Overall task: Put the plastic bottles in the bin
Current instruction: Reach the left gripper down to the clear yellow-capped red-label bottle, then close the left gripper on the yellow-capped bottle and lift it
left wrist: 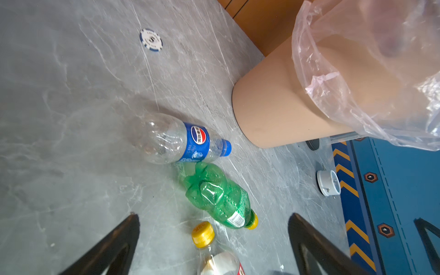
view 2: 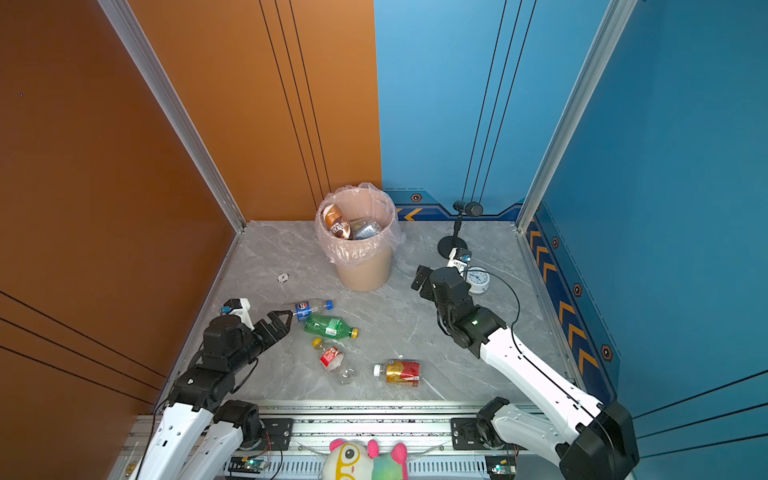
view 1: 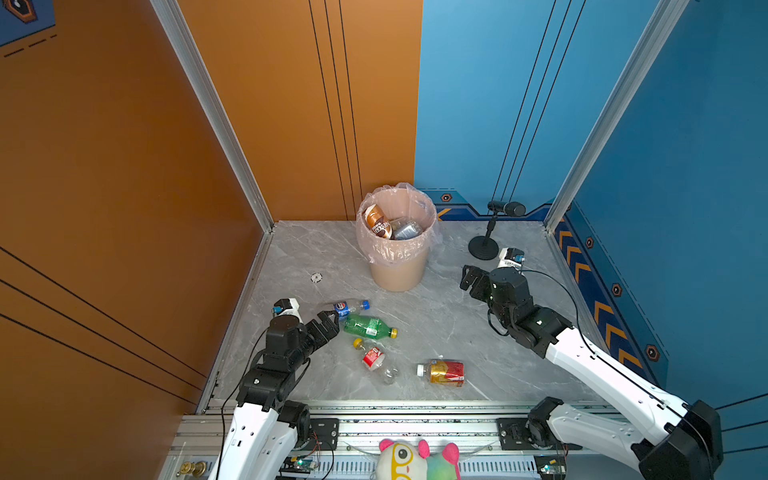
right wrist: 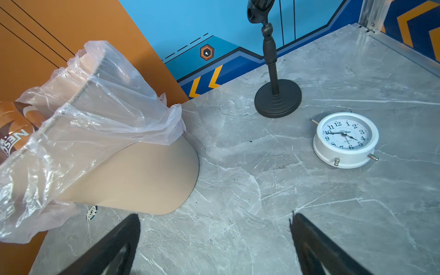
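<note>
Left gripper (view 1: 332,326): jaws spread wide, nothing held; tips well above the table.
Right gripper (view 1: 467,277): jaws spread wide, nothing held; above the table (view 1: 457,324), between the bin (view 1: 399,278) and the clock (view 2: 478,281).
Bin: one, upright at the back of the table, lined with a clear bag.
Bottles in the bin: two visible, a brown bottle (view 1: 377,222) and a grey-clear bottle (view 1: 406,229), side by side.
Bottles on the table: four, all lying down in front of the bin.
Blue-label bottle (view 1: 349,307): clear, blue cap; closest to the bin.
Green bottle (view 1: 368,327): yellow cap; its base rests against the blue-label bottle.
Red-label bottle (view 1: 374,358): clear, yellow cap pointing toward the green bottle.
Red-gold bottle (view 1: 444,372): white cap; apart from the other three, toward the front.
Clock: one, white, round.
Poker chip (view 1: 316,277): one, left of the bin.
Microphone stand (view 1: 484,249): one, back right.
Plush toy (view 1: 415,457): one, below the front rail.
</note>
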{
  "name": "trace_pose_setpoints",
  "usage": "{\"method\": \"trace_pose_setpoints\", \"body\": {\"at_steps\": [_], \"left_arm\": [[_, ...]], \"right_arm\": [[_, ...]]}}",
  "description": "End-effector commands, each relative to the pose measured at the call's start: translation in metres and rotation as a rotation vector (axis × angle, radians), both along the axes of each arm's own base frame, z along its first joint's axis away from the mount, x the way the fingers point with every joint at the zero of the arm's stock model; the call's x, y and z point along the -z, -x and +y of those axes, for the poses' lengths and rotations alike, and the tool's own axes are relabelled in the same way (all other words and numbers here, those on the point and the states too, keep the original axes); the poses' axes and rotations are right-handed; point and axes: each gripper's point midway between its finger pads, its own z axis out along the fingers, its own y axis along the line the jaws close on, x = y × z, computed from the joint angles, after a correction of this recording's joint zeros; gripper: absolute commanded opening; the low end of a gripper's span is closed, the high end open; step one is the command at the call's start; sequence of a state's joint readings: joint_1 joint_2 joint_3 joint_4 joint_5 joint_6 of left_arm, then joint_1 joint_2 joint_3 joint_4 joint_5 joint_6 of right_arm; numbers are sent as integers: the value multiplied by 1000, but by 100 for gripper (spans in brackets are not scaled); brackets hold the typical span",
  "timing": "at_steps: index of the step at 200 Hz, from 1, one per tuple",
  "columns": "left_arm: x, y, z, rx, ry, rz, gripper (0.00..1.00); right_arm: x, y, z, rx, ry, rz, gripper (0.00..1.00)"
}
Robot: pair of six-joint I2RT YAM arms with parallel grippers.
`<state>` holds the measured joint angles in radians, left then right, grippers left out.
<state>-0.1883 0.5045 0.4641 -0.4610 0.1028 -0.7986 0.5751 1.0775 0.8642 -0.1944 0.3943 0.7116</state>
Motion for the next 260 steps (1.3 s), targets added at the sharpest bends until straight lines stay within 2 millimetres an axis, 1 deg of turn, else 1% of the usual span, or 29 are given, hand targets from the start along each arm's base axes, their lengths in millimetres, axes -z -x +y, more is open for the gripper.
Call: {"method": "trace_pose_setpoints", "body": {"at_steps": [1, 33, 58, 81, 99, 120, 150, 187, 204, 206, 212, 238, 239, 241, 260], "left_arm": [[23, 18, -16, 34, 50, 102, 96], [40, 32, -38, 65, 14, 141, 96], [50, 42, -59, 101, 11, 167, 97], [55, 48, -75, 117, 34, 164, 97], [63, 51, -85, 133, 16, 179, 98], [69, 51, -95, 151, -2, 201, 97], [73, 46, -109, 172, 6, 206, 97], [84, 40, -120, 184, -10, 239, 95], [92, 40, -122, 187, -19, 266, 93], [89, 37, -126, 189, -3, 253, 93], [90, 36, -128, 191, 4, 256, 92], [100, 35, -132, 192, 4, 288, 88], [100, 35, -132, 192, 5, 288, 84], [99, 35, -132, 191, 7, 287, 82], [101, 33, -133, 187, 8, 290, 73]], "right_arm": [[-7, -1, -6, 27, -23, -15, 100], [3, -4, -3, 21, -29, 6, 100], [8, -3, -5, 28, -32, 17, 100], [12, -1, -10, 39, -36, 21, 100], [13, -1, -11, 42, -44, 22, 100], [13, -1, -12, 41, -48, 23, 100], [14, -1, -14, 42, -46, 28, 100], [17, 1, -17, 48, -48, 32, 100], [17, 1, -19, 52, -51, 30, 100], [17, 1, -19, 51, -51, 31, 100], [17, 1, -19, 53, -51, 32, 100], [16, 0, -22, 57, -51, 31, 100], [17, 0, -22, 57, -50, 33, 100], [18, 0, -23, 59, -49, 33, 100], [19, 0, -24, 61, -53, 37, 100]]}}
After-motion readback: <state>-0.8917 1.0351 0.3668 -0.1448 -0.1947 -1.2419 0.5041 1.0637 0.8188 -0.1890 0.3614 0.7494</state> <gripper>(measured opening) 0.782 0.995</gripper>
